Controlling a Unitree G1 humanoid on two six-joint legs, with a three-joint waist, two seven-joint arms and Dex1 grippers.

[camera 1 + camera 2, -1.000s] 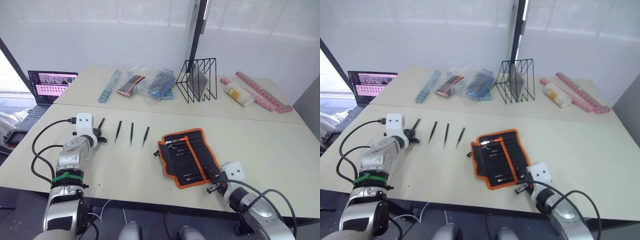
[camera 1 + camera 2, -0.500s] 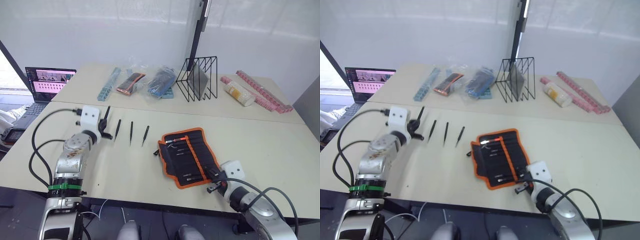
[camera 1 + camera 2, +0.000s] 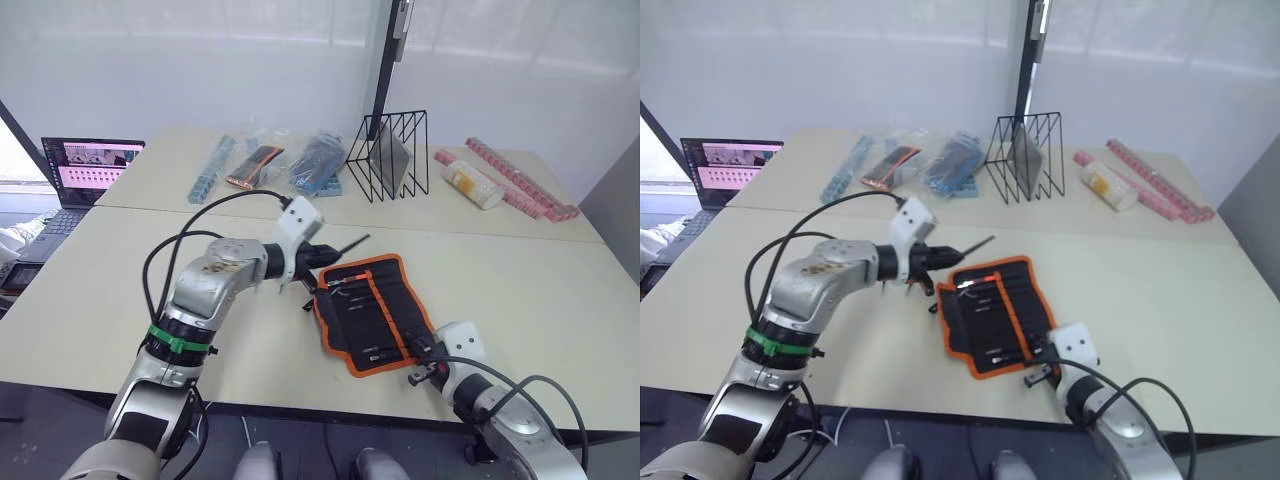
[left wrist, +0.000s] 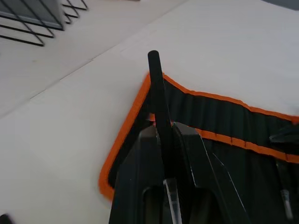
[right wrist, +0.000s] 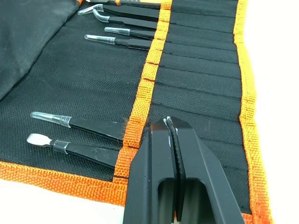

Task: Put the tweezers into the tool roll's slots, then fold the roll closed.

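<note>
**Over the roll's far-left corner, one tweezer in hand**

Between the fingers of the left end effector (image 3: 322,253) sits one of the tweezers (image 3: 352,242), pinched tight, its free end sticking out ahead of the fingertips and hanging just above the upper-left corner of the tool roll (image 3: 372,310). That roll lies open and flat on the worktop (image 3: 520,290), directly below and beyond that end effector.

The right end effector (image 5: 170,133) has its two fingers pressed together with nothing between them, resting on the roll's lower edge. Just ahead of it run the slots (image 5: 201,74); several already carry tools, two beside the fingertips and three or so further off, while the slots in between look empty.

By my reckoning the job is partway: the held tweezer has yet to be slid in, and the roll is not yet folded.
</note>
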